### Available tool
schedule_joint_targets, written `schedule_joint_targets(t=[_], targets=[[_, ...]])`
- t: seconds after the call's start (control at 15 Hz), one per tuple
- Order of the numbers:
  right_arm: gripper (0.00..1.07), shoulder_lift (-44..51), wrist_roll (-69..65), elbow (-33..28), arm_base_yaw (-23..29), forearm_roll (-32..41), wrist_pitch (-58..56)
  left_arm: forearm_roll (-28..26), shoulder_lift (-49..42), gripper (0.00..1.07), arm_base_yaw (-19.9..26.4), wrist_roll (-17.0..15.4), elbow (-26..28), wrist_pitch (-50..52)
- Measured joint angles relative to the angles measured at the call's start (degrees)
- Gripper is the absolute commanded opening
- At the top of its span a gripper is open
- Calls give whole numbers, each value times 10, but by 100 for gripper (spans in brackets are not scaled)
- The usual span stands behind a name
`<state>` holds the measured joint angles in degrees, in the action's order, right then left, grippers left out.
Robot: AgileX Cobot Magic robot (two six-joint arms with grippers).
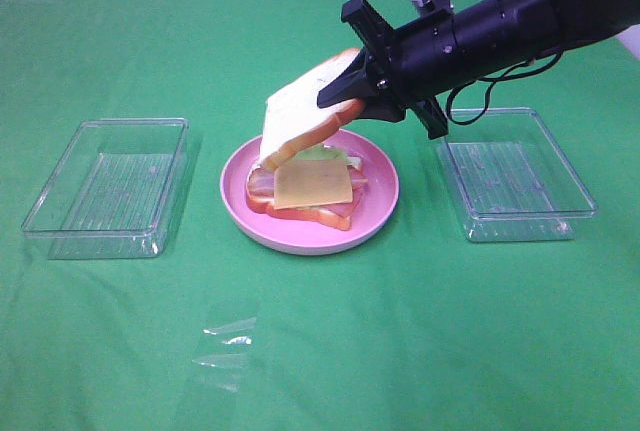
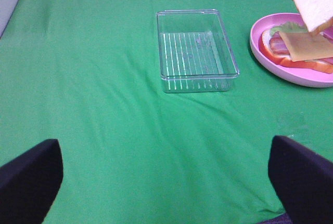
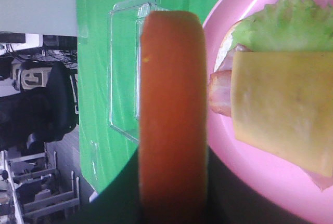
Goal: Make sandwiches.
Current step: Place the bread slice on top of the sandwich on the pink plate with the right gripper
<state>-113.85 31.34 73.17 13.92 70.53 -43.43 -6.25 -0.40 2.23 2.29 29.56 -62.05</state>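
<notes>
My right gripper (image 1: pixel 345 93) is shut on a white bread slice (image 1: pixel 300 111) with an orange-brown crust, held tilted above the pink plate (image 1: pixel 300 241). On the plate lies the open sandwich: a bread slice at the bottom, lettuce (image 3: pixel 283 26), bacon (image 3: pixel 221 94) and a yellow cheese slice (image 1: pixel 312 183) on top. The right wrist view shows the held slice's crust (image 3: pixel 173 109) edge-on between dark fingers (image 3: pixel 117 206). In the left wrist view my left gripper (image 2: pixel 166 182) stands open over bare cloth, well short of the plate (image 2: pixel 291 73). The left arm is out of the exterior high view.
A clear plastic tray (image 1: pixel 110 186) stands left of the plate and another (image 1: pixel 515 176) to its right, under the right arm. A scrap of clear plastic (image 1: pixel 225 351) lies on the green cloth near the front. The left tray (image 2: pixel 195 47) is ahead of the left gripper.
</notes>
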Motion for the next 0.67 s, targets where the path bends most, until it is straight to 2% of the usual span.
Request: schedule_joint_targets(t=[0.67], targets=[[0,-83,53,0,25,115,8,0,0,100,0,0,0,0]])
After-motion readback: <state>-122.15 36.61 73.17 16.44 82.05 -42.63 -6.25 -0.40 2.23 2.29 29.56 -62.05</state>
